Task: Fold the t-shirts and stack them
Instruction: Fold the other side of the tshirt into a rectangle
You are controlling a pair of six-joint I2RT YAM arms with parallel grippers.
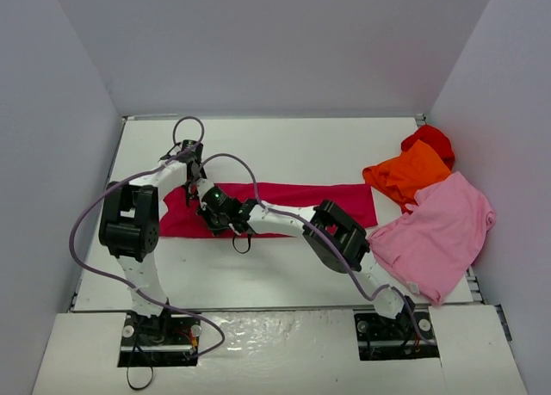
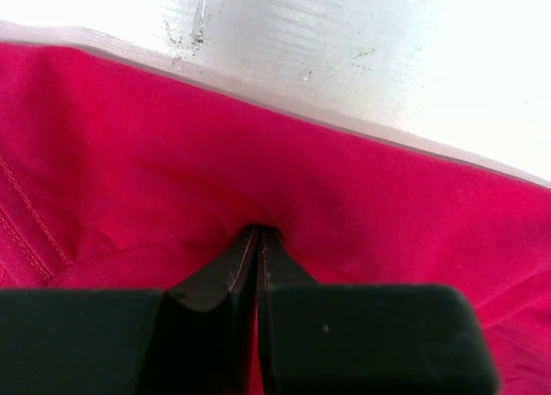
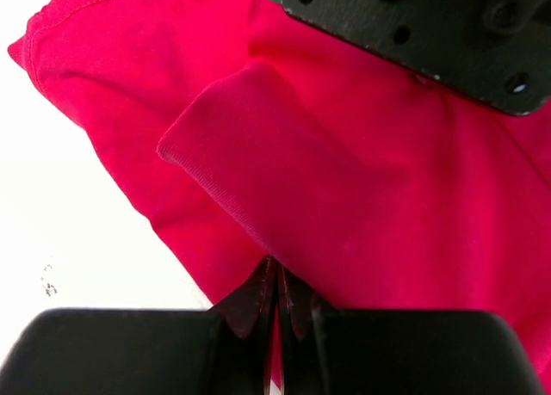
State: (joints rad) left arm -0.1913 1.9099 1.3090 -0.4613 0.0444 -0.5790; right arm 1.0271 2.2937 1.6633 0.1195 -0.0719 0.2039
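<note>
The crimson shirt (image 1: 318, 201) lies in the middle of the white table (image 1: 301, 145). It is a long, flat strip that runs from left to right.

Both arms are at its left end. The left gripper (image 2: 258, 231) is closed tight and pinches the cloth near the far edge. The right gripper (image 3: 275, 270) is closed tight too and pinches the cloth near the near edge, where a small flap is turned over. The two grippers sit close together. The left arm is nearer to this end; the right arm has to reach far across to get there.

Almost all of the shirt lies to the right of both grippers. So the next fold probably goes that way, with the left end lifted and carried over to the right end.

The orange shirt (image 1: 409, 173), the pink shirt (image 1: 439, 231) and the red shirt (image 1: 429, 141) sit in a loose heap at the right side, not folded yet.
</note>
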